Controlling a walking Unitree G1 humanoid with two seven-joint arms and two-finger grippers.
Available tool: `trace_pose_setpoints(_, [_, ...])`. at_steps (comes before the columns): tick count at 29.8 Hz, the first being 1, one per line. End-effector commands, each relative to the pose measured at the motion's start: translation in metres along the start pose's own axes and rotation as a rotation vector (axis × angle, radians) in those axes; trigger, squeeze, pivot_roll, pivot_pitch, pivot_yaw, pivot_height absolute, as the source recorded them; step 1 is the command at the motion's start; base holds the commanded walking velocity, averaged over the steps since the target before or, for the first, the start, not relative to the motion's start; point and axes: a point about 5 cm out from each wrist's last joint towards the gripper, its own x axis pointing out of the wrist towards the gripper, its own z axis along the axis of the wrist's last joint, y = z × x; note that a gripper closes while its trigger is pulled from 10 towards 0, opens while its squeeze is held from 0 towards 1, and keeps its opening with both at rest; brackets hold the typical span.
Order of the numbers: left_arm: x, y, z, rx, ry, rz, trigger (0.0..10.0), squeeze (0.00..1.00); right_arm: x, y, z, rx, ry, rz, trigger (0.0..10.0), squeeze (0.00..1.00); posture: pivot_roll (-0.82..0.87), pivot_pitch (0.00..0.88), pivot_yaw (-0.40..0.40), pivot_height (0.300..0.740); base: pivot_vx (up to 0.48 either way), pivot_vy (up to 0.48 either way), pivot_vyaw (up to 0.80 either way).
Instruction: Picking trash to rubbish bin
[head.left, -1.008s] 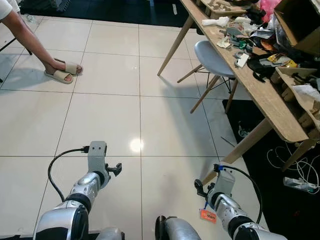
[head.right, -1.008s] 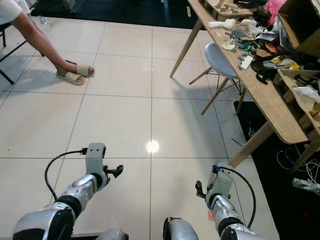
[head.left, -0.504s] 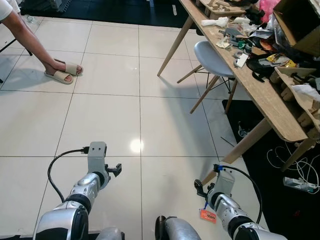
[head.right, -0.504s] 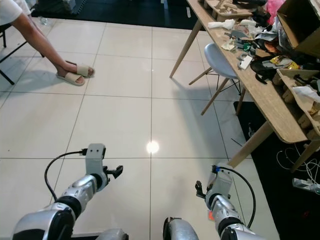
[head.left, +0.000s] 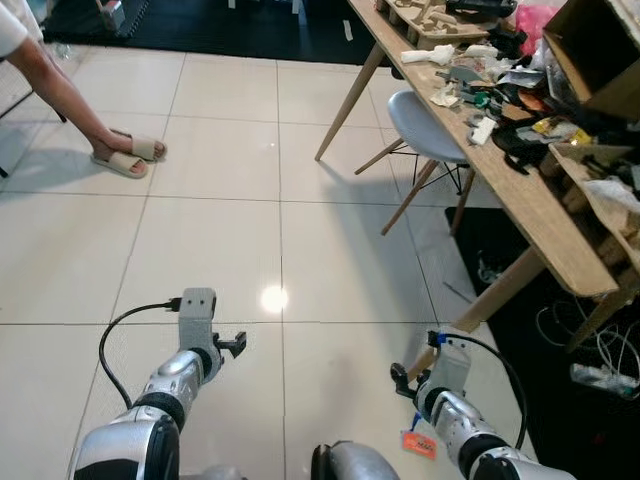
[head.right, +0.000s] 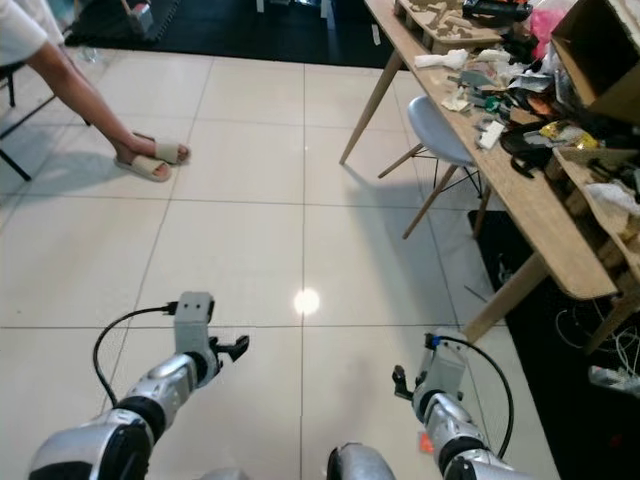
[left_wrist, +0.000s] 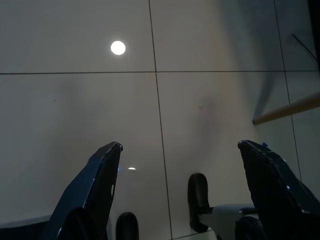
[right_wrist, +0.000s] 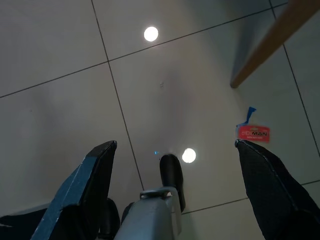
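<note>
The robot stands on a pale, glossy tiled floor (head.left: 230, 250) with both silver arms held low and forward. The left pincer (left_wrist: 177, 165) has its two black fingers spread wide apart with nothing between them, only bare tile under it. The right pincer (right_wrist: 175, 165) is likewise wide open and empty, hovering over tile near a slanted wooden leg (right_wrist: 260, 45) of the long wooden worktop (head.left: 520, 190).

No rubbish bin can be made out, but a small orange tag, likely trash, lies loose on the floor near the right pincer. Other likely pieces are on the worktop at the robot's right: crumpled white paper scraps (head.left: 440, 55) among a heap of tools and dark odds and ends, beside an open brown cardboard box (head.left: 600, 50). The small orange tag (right_wrist: 252, 133) appears to lie on the floor by the right arm rather than hang from it, so it may well be trash. A light grey moulded chair (head.left: 425, 115) is tucked under the worktop, and a person's sandalled feet (head.left: 125, 155) rest on the floor far to the left.

The step in hand looks like searching. To do it well, the robot should turn slowly toward the worktop, keep its pincers open and clear of the wooden leg and the white cables (head.left: 565, 325) on the dark mat, settle on one scrap, and locate the bin before grasping.
</note>
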Motion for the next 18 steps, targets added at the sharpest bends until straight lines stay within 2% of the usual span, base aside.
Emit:
trace_pose_setpoints(1, [0.0006,-0.0050,-0.0060,0.004,0.020,-0.017,10.0,0.00,-0.0018,-0.0045,-0.0064,-0.001,0.027,-0.014,10.0,0.00,0.13,0.115,-0.093,0.740,0.289,0.000,0.00])
trace_pose_setpoints(18, [0.0012,-0.0084,-0.0079,0.004,0.024,-0.027,10.0,0.00,-0.0023,-0.0065,-0.0072,-0.004,0.034,-0.019,10.0,0.00,0.12,0.118,-0.096,0.740,0.295,0.000,0.00])
